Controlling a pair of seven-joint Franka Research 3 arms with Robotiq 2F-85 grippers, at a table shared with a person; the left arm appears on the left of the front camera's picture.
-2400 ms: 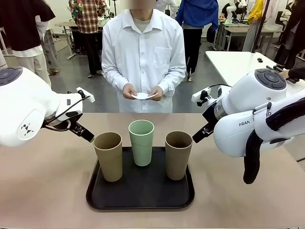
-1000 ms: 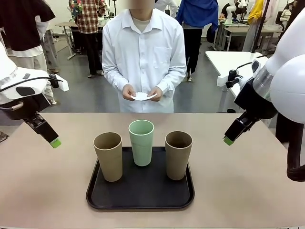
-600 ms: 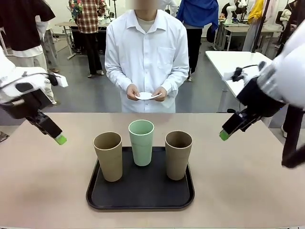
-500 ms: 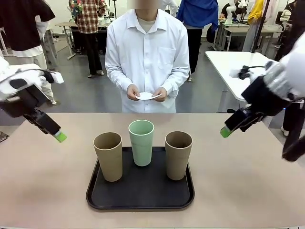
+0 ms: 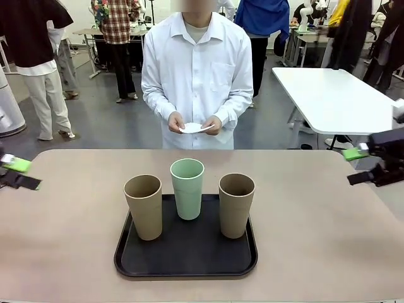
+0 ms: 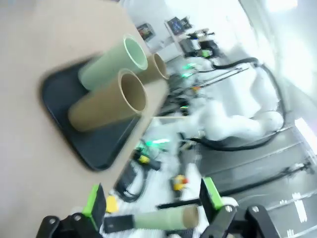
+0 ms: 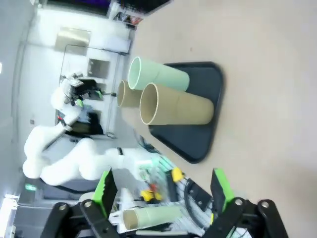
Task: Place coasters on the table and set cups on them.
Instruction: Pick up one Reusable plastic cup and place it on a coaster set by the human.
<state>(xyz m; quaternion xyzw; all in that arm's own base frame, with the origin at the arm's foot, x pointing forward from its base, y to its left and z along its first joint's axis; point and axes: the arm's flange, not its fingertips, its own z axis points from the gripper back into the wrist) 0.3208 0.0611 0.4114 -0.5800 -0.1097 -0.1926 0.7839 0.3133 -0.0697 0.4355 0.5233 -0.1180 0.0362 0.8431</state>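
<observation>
— Both arms have swung outward. The left tool (image 5: 22,174) is now at the left edge of the beige matte surface (image 5: 315,233), and the right tool (image 5: 355,166) is at its right edge.
— Jaws?
— Both are spread wide, holding nothing.
— Cups?
— Two tall tan-brown tumblers (image 5: 142,205) and a pale mint tumbler (image 5: 187,187) stand upright in the black rounded tray (image 5: 186,262).
— Coasters?
— The thin white paper coasters (image 5: 192,127) are in the person's hands (image 5: 175,121), beyond the far edge.

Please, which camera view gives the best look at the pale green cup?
The front view: the green cup stands upright on the black tray, sharp and whole, between two tan cups. Both wrist views show it sideways, partly hidden behind a tan cup.
</observation>
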